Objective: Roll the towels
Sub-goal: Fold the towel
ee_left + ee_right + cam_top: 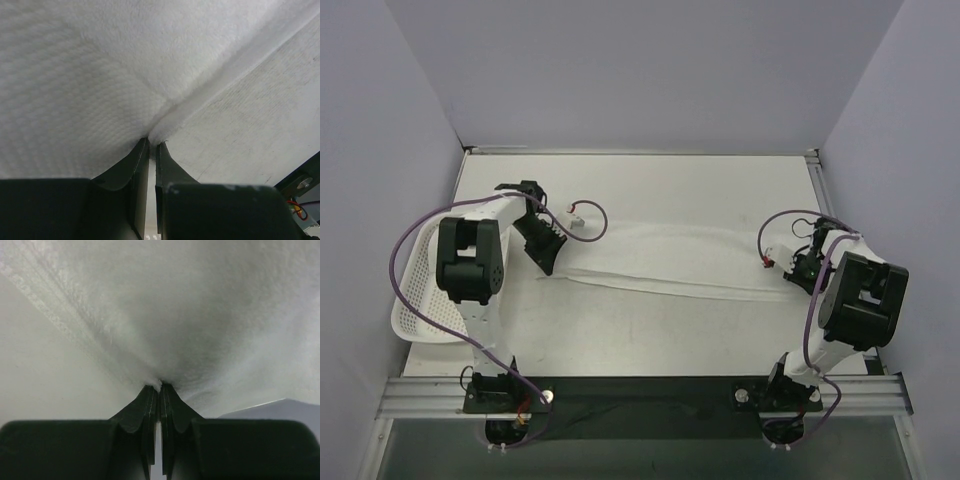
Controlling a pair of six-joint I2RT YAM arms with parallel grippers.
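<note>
- My left end effector (pixel 152 144) is pinched narrow on the towel (pixel 670 268), with a folded edge of cloth caught right at the tips.
- My right end effector (pixel 160 387) is squeezed tight on the far end of the towel, and the terry bunches where it meets the fingertips.
- The towel is plain white, soft and nubbly. It is a long, narrow band folded lengthwise, with a crease line running along it.
- It lies across the middle of the surface (pixel 650 190), stretched from my left side to my right and resting flat between the two grips.
- The surface is pale off-white, and my left wrist view shows it faintly scuffed and speckled.
- A white perforated basket (pixel 415 290) sits at the left edge of the surface, beside my left arm.
- Plain lilac-grey walls (pixel 640 70) close in the back and both sides.
</note>
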